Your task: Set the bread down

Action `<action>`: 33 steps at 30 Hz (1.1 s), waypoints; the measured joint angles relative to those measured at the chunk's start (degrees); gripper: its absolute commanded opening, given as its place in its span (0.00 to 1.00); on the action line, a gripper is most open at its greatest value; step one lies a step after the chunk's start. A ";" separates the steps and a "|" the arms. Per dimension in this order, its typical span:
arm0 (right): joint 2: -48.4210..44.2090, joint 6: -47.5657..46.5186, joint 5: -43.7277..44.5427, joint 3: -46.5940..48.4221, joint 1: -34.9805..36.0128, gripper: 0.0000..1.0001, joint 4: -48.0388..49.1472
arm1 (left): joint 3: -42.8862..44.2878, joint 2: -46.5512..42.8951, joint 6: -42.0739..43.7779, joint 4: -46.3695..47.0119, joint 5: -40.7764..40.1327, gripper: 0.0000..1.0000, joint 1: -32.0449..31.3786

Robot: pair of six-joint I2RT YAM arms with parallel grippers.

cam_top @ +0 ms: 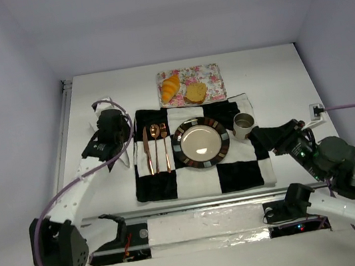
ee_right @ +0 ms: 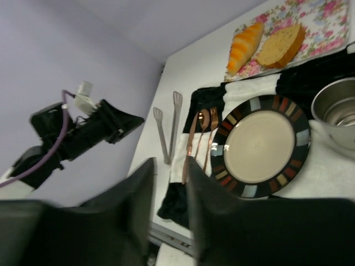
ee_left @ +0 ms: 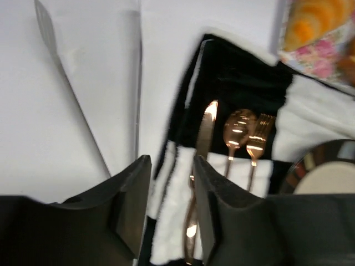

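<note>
The bread lies on a floral tray [cam_top: 207, 74] at the back of the table: a golden-orange croissant [cam_top: 170, 87] [ee_right: 244, 47] on the left and a round tan bun slice [cam_top: 195, 92] [ee_right: 280, 45] beside it. The left wrist view catches the croissant [ee_left: 319, 16] at its top right corner. A striped-rim plate [cam_top: 183, 147] [ee_right: 252, 105] sits bare on the checkered cloth [cam_top: 238, 174]. My left gripper [cam_top: 111, 120] [ee_left: 171, 160] hovers open over the cloth's left edge beside the knife [ee_left: 205, 133]. My right gripper [cam_top: 257, 135] [ee_right: 170, 162] is open, right of the plate, holding nothing.
A copper knife [cam_top: 147, 150], spoon [cam_top: 156, 146] and fork [cam_top: 165, 145] lie left of the plate. A metal cup [cam_top: 243, 123] [ee_right: 335, 111] stands at the plate's right. Metal tongs [ee_right: 166, 133] lie on the table left of the cloth. White walls enclose the sides and back.
</note>
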 measured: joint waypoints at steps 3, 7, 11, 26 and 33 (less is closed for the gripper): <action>-0.66 0.59 -0.68 -1.86 0.00 0.51 -0.09 | 0.02 4.87 0.44 0.96 0.00 0.45 3.08; -1.51 1.53 -2.03 -3.45 0.00 0.51 -0.46 | 0.39 11.26 1.49 3.39 -0.04 0.43 6.60; -1.70 2.03 -2.97 -3.54 0.00 0.52 -0.50 | 3.21 19.63 3.10 5.66 -0.20 0.38 8.02; -1.99 2.84 -4.46 -4.46 0.00 0.52 -1.09 | 13.29 42.71 6.80 10.80 0.13 0.21 10.23; -1.62 2.91 -4.48 -4.46 0.00 0.52 -1.18 | 17.66 45.81 7.65 11.08 0.63 0.00 10.97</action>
